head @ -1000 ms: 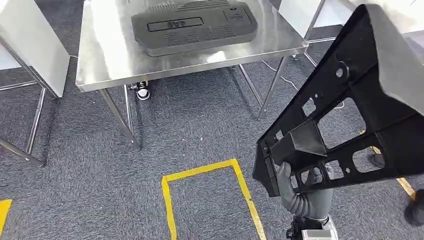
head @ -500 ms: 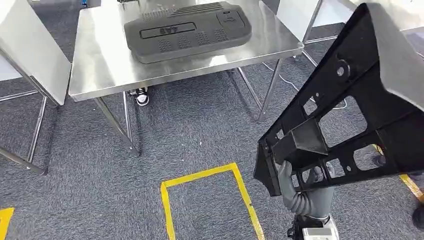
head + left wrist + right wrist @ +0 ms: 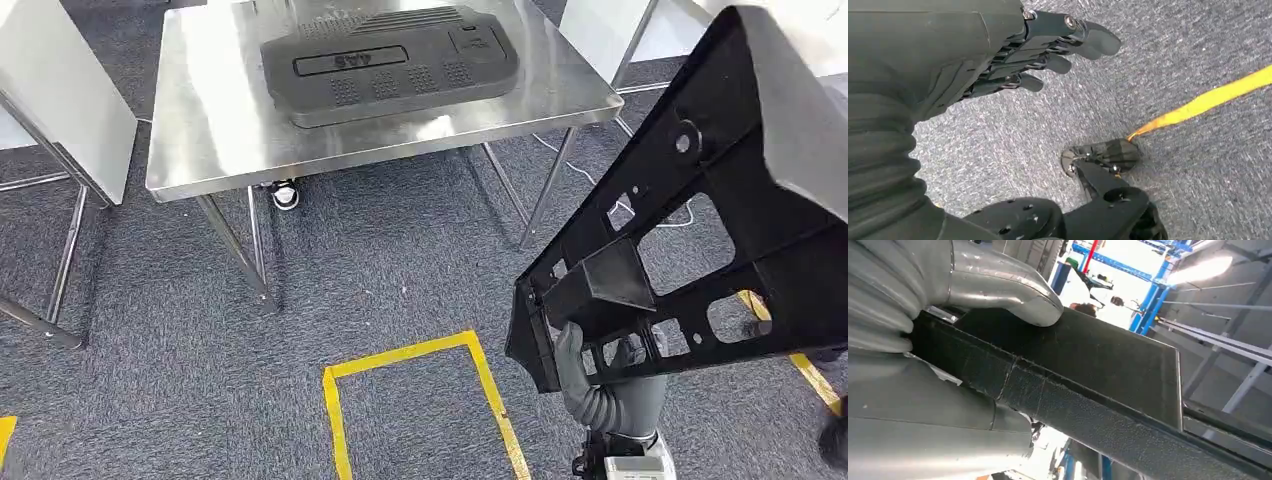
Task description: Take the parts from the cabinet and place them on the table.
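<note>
Right hand, low at the right of the head view: clenched on the lower edge of a large black bracket, thumb pressed over the rim in the right wrist view. Bracket carried tilted, clear of the floor, well apart from the steel counter. Left hand: released, fingers spread over grey carpet, grasping nothing. One dark moulded cover flat on the counter, near its far middle; bare steel toward the near edge and the left side. Yellow tape outline on the carpet between robot and counter. Judged progress: one part apparently delivered, a second in transit. Remaining: approach to the counter, set-down of the bracket on free steel beside the cover, release. Cabinet contents, hence further trips: cannot tell.
</note>
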Robot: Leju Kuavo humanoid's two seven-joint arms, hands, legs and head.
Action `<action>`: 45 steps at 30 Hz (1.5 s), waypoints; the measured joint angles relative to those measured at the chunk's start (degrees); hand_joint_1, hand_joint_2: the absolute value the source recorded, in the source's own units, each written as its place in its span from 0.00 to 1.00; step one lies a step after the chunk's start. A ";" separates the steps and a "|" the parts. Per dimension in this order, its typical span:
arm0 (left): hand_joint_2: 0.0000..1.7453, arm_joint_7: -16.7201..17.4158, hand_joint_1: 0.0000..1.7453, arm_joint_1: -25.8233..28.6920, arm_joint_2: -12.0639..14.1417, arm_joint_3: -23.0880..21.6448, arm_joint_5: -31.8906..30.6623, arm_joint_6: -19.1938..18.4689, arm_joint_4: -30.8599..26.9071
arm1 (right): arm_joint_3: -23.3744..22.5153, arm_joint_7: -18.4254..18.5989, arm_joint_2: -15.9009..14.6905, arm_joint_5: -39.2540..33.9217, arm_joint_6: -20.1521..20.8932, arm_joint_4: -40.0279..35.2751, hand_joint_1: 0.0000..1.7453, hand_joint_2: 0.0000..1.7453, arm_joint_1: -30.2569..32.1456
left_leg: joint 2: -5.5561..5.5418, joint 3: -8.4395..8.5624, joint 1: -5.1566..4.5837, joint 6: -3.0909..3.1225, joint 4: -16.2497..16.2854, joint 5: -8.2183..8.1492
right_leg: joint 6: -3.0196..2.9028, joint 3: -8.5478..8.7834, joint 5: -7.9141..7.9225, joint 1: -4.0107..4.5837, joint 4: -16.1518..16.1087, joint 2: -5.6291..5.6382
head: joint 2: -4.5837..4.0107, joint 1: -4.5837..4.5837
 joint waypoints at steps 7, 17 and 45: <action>1.00 -0.04 0.00 -0.04 -0.02 -0.04 0.00 0.00 0.00 | -0.02 0.02 0.02 0.00 -0.02 -0.02 1.00 1.00 0.07 | -0.11 1.34 -0.33 -2.25 -0.55 -1.59 | -2.26 5.68 3.88 0.03 -11.22 -0.13 | 0.00 0.15; 1.00 0.02 0.00 0.31 0.04 -0.04 0.00 0.00 0.00 | -0.04 0.04 0.09 0.00 -0.02 0.00 1.00 1.00 0.48 | 0.43 -3.12 -0.30 -1.71 2.07 3.11 | -3.37 11.07 -0.02 0.27 -11.32 0.23 | 0.00 -0.15; 1.00 0.37 0.00 0.44 -0.31 -0.26 -0.09 -0.07 -0.02 | -0.15 0.22 0.22 0.66 -0.28 -0.07 1.00 1.00 1.39 | 0.42 -7.43 -0.51 -1.81 14.80 -7.70 | -3.58 10.35 0.79 0.07 -11.21 0.09 | -0.02 0.37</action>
